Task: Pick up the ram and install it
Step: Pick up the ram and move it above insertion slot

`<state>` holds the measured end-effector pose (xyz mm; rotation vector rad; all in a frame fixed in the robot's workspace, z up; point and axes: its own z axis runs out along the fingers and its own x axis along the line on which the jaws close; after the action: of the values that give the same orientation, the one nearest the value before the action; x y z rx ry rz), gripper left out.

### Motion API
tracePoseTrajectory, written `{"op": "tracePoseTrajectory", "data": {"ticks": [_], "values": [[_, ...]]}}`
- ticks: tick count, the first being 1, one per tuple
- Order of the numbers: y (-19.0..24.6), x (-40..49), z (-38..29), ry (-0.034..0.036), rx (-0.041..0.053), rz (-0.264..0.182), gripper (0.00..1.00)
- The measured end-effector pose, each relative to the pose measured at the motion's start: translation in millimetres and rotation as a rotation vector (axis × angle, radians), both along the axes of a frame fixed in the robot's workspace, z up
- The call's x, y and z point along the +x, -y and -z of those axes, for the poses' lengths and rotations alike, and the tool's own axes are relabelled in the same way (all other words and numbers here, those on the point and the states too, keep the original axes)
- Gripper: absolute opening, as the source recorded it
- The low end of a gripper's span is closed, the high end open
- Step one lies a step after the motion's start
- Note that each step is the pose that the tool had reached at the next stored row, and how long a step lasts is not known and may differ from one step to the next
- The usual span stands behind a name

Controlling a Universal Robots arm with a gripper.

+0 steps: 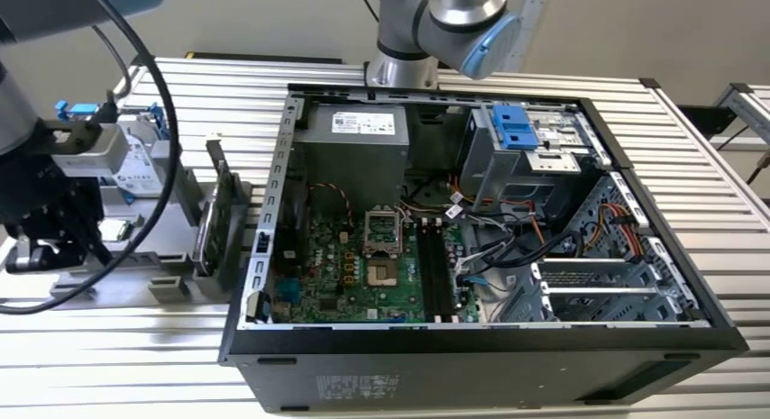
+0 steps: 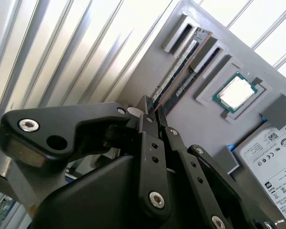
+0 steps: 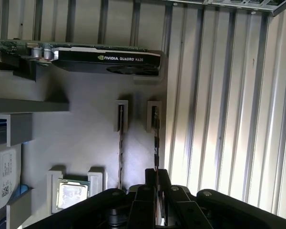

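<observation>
The ram (image 3: 156,138) is a thin dark stick standing on edge in the outermost slot of a grey parts holder (image 3: 86,143), on the slatted table. A second similar stick (image 3: 120,143) stands in the neighbouring slot. My gripper (image 3: 156,179) is over the middle of the outer stick, its black fingers drawn together on either side of it. The second wrist view shows the same ram (image 2: 178,67) running away from the gripper (image 2: 152,110). In the exterior view the motherboard's black slots (image 1: 435,266) lie inside the open computer case (image 1: 481,333).
The holder also carries a processor chip (image 3: 72,195), a graphics card (image 3: 105,59) and a hard drive (image 2: 271,162). In the exterior view the holder (image 1: 157,275) sits at the case's left on the slatted table, with the arm's black wrist (image 1: 49,203) above it. Loose cables (image 1: 506,239) lie beside the slots.
</observation>
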<state>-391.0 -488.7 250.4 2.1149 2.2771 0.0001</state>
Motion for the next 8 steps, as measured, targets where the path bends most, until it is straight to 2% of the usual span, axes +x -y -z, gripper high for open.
{"op": "tracePoseTrajectory", "data": {"ticks": [8], "values": [[0.0, 0.0, -5.6, 0.0001, 0.0, 0.0, 0.0]]}}
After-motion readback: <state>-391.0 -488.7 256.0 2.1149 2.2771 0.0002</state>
